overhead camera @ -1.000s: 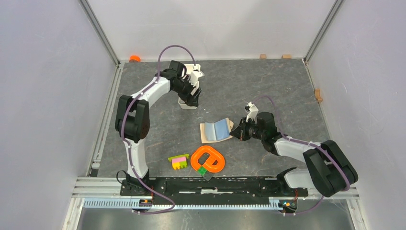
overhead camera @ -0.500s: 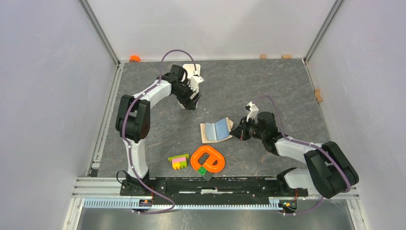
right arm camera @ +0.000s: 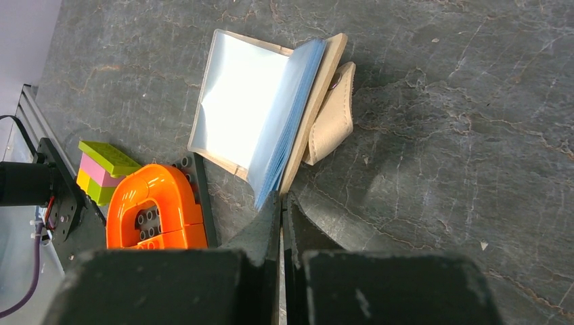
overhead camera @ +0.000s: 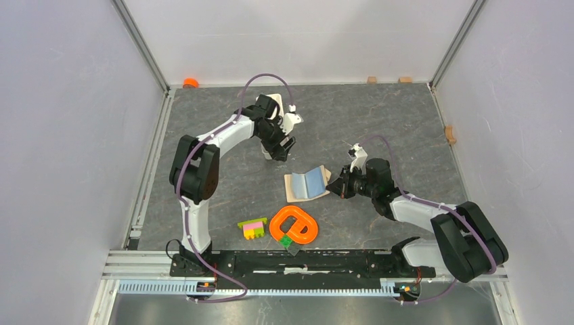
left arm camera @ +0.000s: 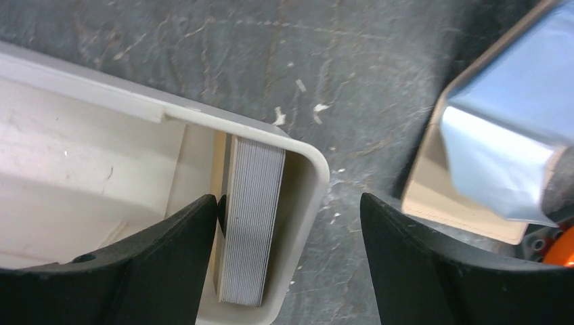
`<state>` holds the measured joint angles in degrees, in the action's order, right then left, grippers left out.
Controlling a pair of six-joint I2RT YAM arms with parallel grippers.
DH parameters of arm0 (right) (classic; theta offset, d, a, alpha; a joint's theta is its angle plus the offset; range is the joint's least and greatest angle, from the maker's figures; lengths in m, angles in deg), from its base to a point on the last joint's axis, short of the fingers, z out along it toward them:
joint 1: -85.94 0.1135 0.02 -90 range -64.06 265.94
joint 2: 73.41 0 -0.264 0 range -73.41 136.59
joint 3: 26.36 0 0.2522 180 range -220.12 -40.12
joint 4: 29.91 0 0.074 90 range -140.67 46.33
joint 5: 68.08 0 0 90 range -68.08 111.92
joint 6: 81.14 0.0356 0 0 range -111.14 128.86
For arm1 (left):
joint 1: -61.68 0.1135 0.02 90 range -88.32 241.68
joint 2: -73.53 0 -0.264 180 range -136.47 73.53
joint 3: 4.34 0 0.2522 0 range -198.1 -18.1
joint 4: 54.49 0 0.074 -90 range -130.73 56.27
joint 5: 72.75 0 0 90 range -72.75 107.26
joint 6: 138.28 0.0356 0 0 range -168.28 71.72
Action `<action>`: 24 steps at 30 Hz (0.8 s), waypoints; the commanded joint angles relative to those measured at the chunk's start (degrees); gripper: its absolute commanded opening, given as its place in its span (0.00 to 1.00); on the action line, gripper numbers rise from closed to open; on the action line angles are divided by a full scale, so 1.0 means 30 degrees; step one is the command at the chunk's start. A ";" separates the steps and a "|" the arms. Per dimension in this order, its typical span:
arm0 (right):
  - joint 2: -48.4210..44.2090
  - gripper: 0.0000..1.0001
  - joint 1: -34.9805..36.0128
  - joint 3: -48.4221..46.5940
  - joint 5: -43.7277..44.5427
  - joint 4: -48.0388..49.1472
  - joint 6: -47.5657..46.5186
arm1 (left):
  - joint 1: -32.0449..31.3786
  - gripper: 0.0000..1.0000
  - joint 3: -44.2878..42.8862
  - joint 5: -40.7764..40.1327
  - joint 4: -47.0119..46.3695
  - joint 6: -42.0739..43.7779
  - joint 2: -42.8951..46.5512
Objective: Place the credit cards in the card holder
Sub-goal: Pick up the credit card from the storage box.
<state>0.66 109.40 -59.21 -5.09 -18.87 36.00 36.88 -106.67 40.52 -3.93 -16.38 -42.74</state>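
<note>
Grey-edged stack of cards [left arm camera: 249, 223] stands on edge in a corner of the white tray [left arm camera: 203, 115], squarely between the wide-spread jaws of the left gripper [left arm camera: 290, 203], faces toward each finger

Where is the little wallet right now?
In the top view, the wallet lies open mid-table, just left of the right tool and behind the orange toy.

Tray wall [left arm camera: 315, 181] close beside card stack [left arm camera: 252, 223]
</note>
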 commanded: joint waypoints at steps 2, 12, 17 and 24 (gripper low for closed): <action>-0.0488 0.00 -0.0158 0.0050 -0.0286 0.0734 -0.0239 | -0.0582 0.83 -0.1150 0.1343 0.0850 -0.0644 -0.0019; -0.0437 0.00 -0.0212 0.0079 -0.0404 0.0787 -0.0235 | -0.0611 0.73 -0.1013 -0.0557 0.1123 -0.0562 0.0206; -0.0429 0.00 -0.0263 0.0082 -0.0432 0.0788 -0.0237 | -0.0616 0.64 -0.1045 -0.0354 0.1109 -0.0921 0.0749; -0.0371 0.00 -0.0307 0.0061 -0.0433 0.0765 -0.0247 | -0.0622 0.57 -0.1435 -0.0113 0.1477 -0.1269 0.0685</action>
<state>0.57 108.81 -59.01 -5.50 -18.87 36.02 35.15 -108.23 38.79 -1.27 -17.69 -42.80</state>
